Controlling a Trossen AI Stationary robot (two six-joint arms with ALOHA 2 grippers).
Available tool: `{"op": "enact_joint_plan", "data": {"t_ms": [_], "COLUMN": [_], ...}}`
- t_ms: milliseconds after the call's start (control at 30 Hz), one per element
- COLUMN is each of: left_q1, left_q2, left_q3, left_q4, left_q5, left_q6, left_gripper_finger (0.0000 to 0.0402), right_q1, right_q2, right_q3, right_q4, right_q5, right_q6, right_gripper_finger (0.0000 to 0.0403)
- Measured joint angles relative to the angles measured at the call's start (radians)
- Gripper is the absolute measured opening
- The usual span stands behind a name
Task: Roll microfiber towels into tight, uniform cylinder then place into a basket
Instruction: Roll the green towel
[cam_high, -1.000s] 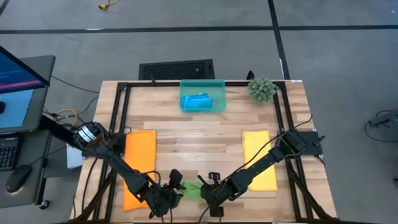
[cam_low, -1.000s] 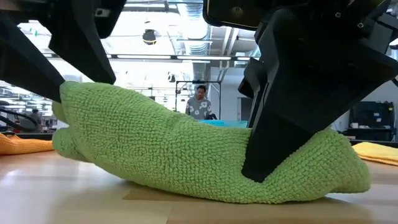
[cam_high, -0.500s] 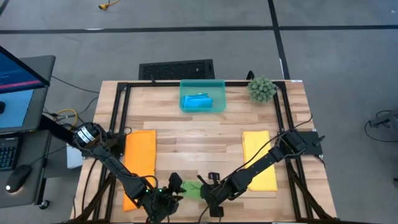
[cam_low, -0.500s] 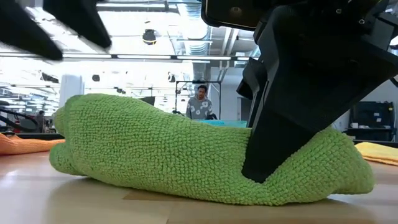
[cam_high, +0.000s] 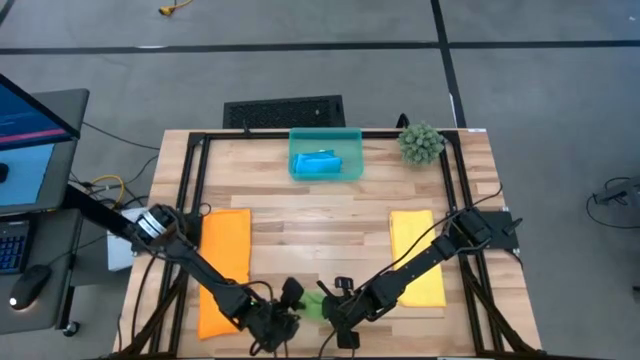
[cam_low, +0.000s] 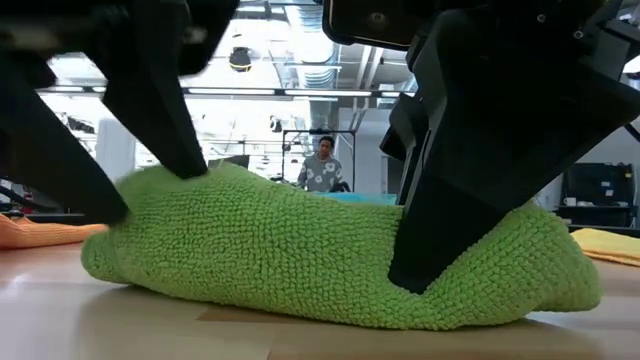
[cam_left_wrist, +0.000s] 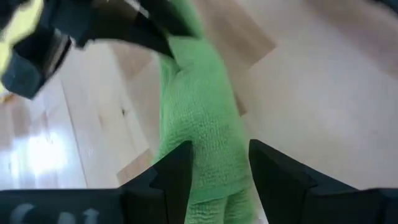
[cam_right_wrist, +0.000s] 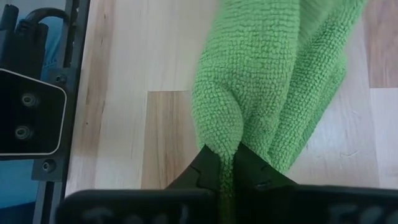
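Observation:
The green microfiber towel (cam_low: 300, 260) lies rolled and lumpy on the wood near the table's front edge (cam_high: 312, 302). My left gripper (cam_left_wrist: 217, 155) is open, its fingers astride the roll's left end. My right gripper (cam_right_wrist: 227, 163) is shut on the roll's right end. Flat on the table are an orange towel (cam_high: 225, 270) at the left and a yellow towel (cam_high: 418, 255) at the right. The teal basket (cam_high: 350, 140) stands at the far middle with a rolled blue towel (cam_high: 318, 162) inside. My left gripper has the roll's left end (cam_left_wrist: 214, 180) between its open fingers, and the cloth fills the gap. One fingertip (cam_low: 190, 165) rests on the roll's top, the other (cam_low: 105, 205) on its near-left flank. The fingers slant down from the left. The roll lies on the table. My right gripper pinches a fold of cloth at the roll's right end (cam_right_wrist: 224, 140) between its two shut fingers. The fingers slant down from the table's right. The roll's underside rests on the wood; several layers bulge out past the fingertips.
A spiky green plant ball (cam_high: 421, 143) stands at the far right corner. Black frame rails (cam_high: 190, 200) run along the table's sides. In the low view a person (cam_low: 322, 165) stands far behind the table. Bare wood lies between the flat towels.
My left gripper rose off the roll's left end and drew back toward the near left. It then came down astride that end again, slightly farther right. The roll's left end, held raised a second ago, has sunk and lies lower on the table.

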Motion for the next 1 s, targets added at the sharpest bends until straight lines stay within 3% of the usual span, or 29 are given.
{"op": "enact_joint_plan", "data": {"t_ms": [167,333,400,767,1000], "left_q1": [0.035,0.071,0.083,0.116,0.117], "left_q2": [0.001,0.015,0.024,0.042,0.043], "left_q3": [0.001,0.001,0.002,0.004,0.003], "left_q4": [-0.012,-0.019,-0.028,-0.027,-0.026], "left_q5": [0.012,0.193,0.221,0.287,0.294], "left_q6": [-0.03,-0.049,-0.065,-0.15,-0.201], "left_gripper_finger": [0.0152,0.0152,0.0152,0.015,0.0104], "right_q1": [0.0,0.0,0.0,-0.002,-0.013], "right_q2": [0.0,0.0,0.0,0.0,0.0], "right_q3": [0.0,0.0,0.0,0.0,0.0], "right_q4": [0.002,0.002,0.008,0.006,0.01], "right_q5": [0.0,-0.002,-0.005,-0.023,-0.074], "right_q6": [0.0,0.0,0.0,0.002,0.002], "right_gripper_finger": [0.0029,0.0035,0.0032,0.0035,0.0051]}}
